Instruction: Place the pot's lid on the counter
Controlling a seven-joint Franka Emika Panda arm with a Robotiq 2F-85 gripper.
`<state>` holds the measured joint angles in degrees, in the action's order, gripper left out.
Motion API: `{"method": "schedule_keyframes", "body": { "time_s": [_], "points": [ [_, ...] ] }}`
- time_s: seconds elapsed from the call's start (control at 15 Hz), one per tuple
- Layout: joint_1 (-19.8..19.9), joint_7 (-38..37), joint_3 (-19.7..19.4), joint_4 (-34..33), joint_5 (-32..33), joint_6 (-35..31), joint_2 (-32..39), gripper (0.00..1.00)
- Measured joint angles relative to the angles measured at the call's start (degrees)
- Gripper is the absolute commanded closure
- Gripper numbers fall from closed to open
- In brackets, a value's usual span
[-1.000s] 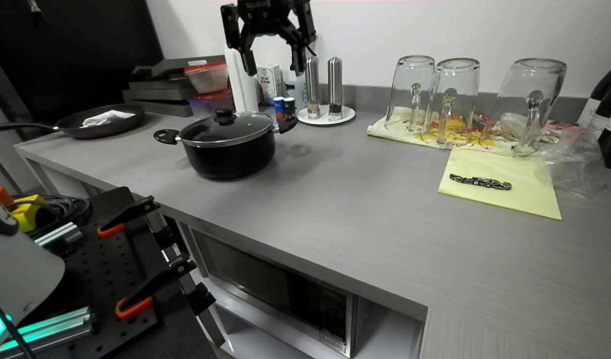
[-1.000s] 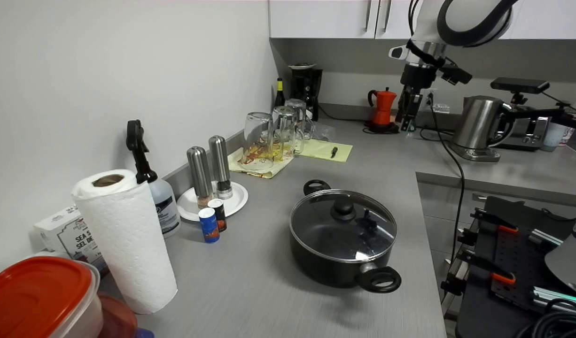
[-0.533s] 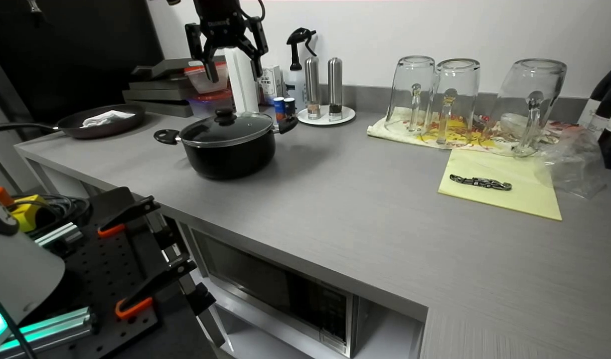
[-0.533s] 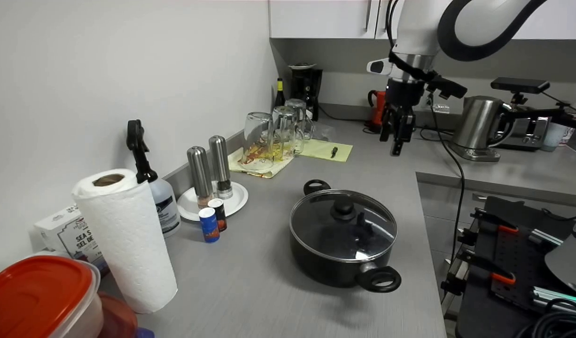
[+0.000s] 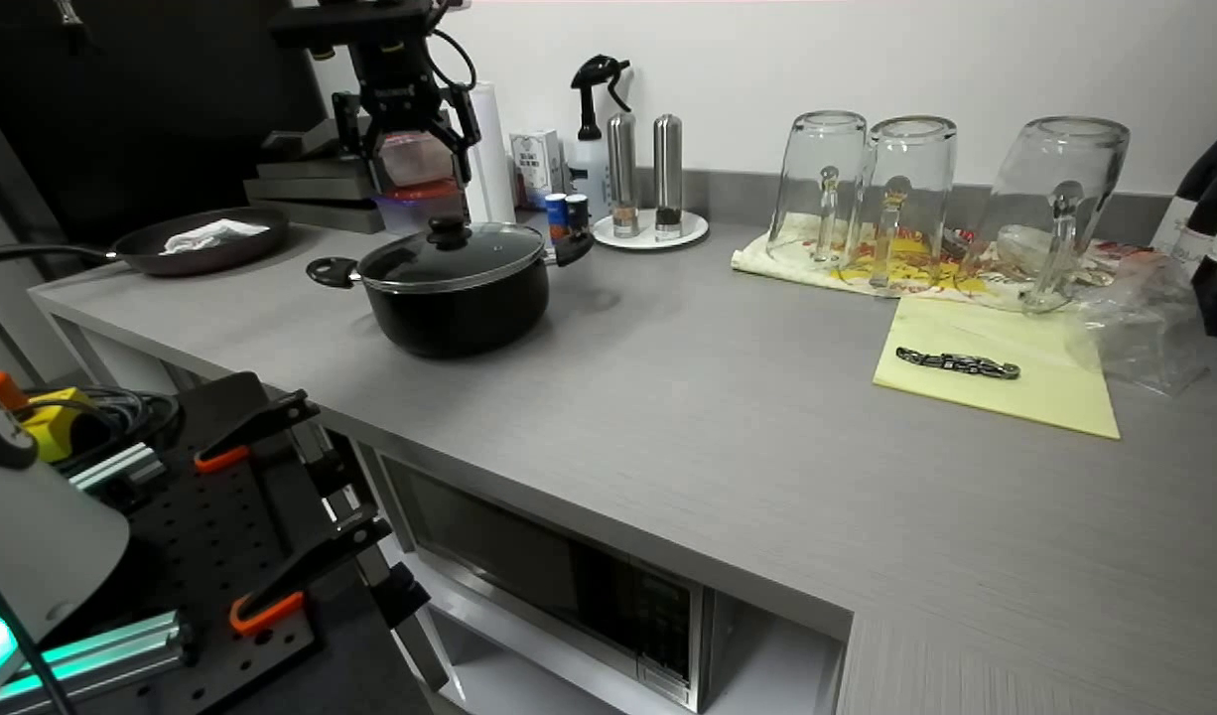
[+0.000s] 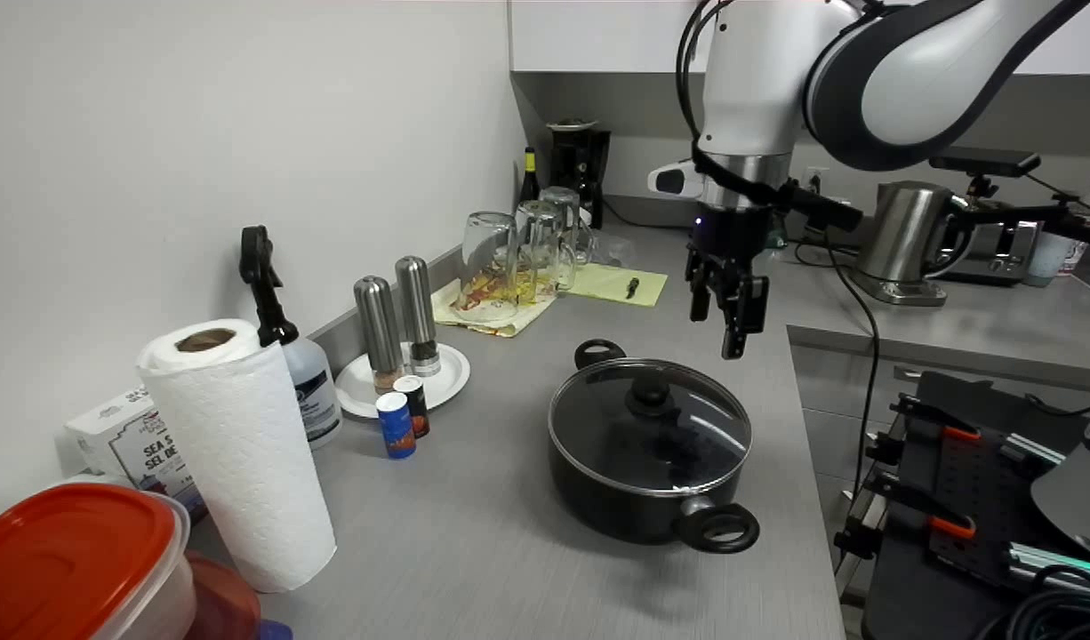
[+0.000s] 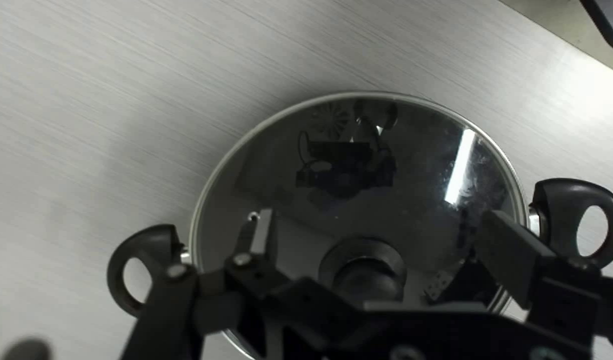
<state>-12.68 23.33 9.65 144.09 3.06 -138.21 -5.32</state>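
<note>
Pot [image 5: 460,326] on counter [image 5: 668,397], lid [image 6: 629,444] atop (contents unclear), fingers [image 7: 510,255] wide apart above.

We are seeing the round glass lid [image 6: 650,431], metal-rimmed with a black knob, covering the black pot [image 5: 460,323], whose handles are jutting from opposite sides; it is standing upright on the grey table [image 5: 728,417], near its front edge.

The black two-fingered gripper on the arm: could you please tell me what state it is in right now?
Black two-fingered gripper: open, holding nothing.
</note>
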Motion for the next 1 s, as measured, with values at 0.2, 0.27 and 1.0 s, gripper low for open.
{"method": "schedule_keyframes", "body": {
  "time_s": [0.2,0.27,1.0],
  "points": [
    [-0.46,-0.27,1.72,-3.20,0.79,-0.02,4.68,0.00],
    [-0.54,-0.45,2.13,-4.30,1.23,-0.02,6.22,0.00],
    [-0.68,-0.74,3.81,-13.53,3.82,-0.02,18.20,0.26]
  ]
}}
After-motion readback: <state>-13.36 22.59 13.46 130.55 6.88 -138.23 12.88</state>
